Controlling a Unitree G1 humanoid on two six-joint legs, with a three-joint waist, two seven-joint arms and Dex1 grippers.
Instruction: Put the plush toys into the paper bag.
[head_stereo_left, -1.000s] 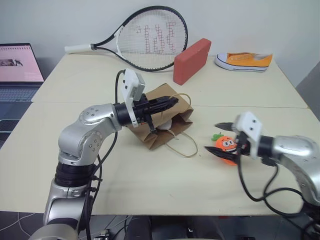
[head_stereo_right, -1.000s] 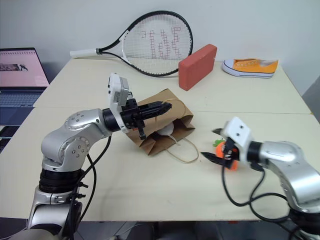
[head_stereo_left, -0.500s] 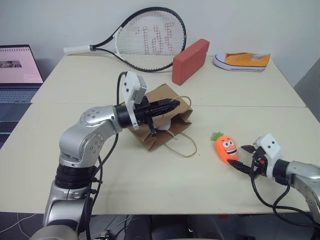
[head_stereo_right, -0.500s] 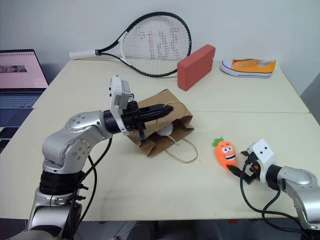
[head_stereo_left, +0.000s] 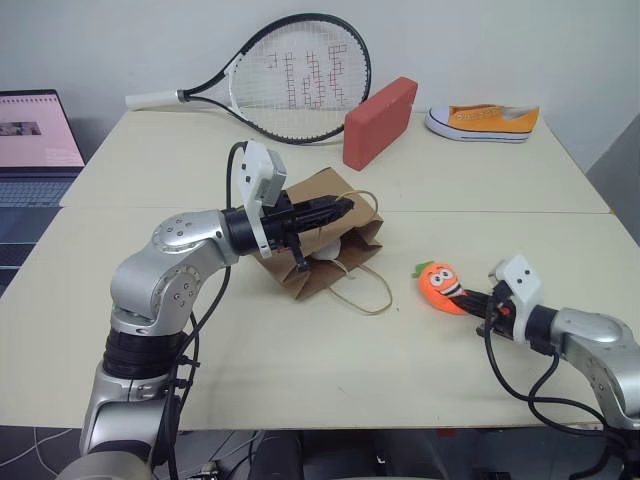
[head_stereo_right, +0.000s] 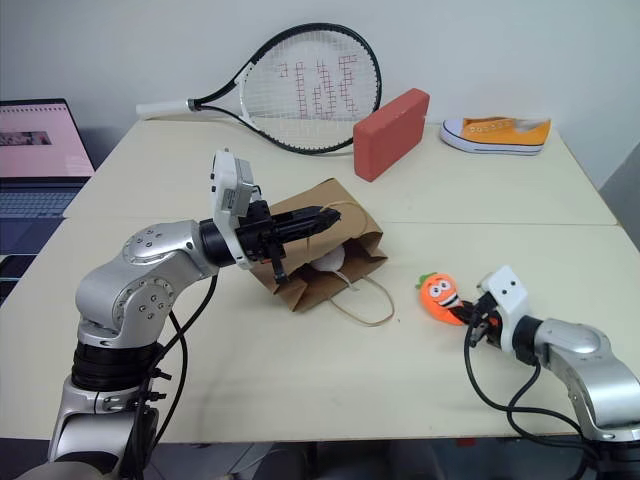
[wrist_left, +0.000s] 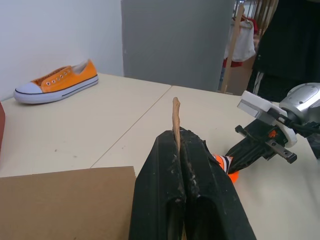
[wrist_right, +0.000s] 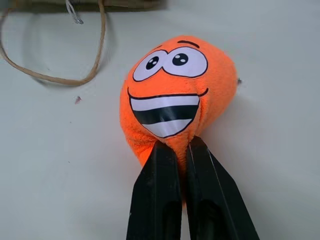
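Gripping: right tool (wrist_right: 181, 150) pinched tight on the narrow end of the orange carrot toy (head_stereo_left: 440, 284), lying on the worktop (head_stereo_left: 300, 360) near its right edge | left tool (wrist_left: 178, 145) clamped on the paper bag's (head_stereo_left: 325, 235) loop handle, mid-worktop | egg toy (head_stereo_right: 330, 262) showing white at the bag's mouth

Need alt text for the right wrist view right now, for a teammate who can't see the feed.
The right gripper, jaws shut, pinches the narrow end of the orange carrot plush toy, which lies on the pale table with its grinning face up. Beyond it lie the paper bag's edge and one loop handle.
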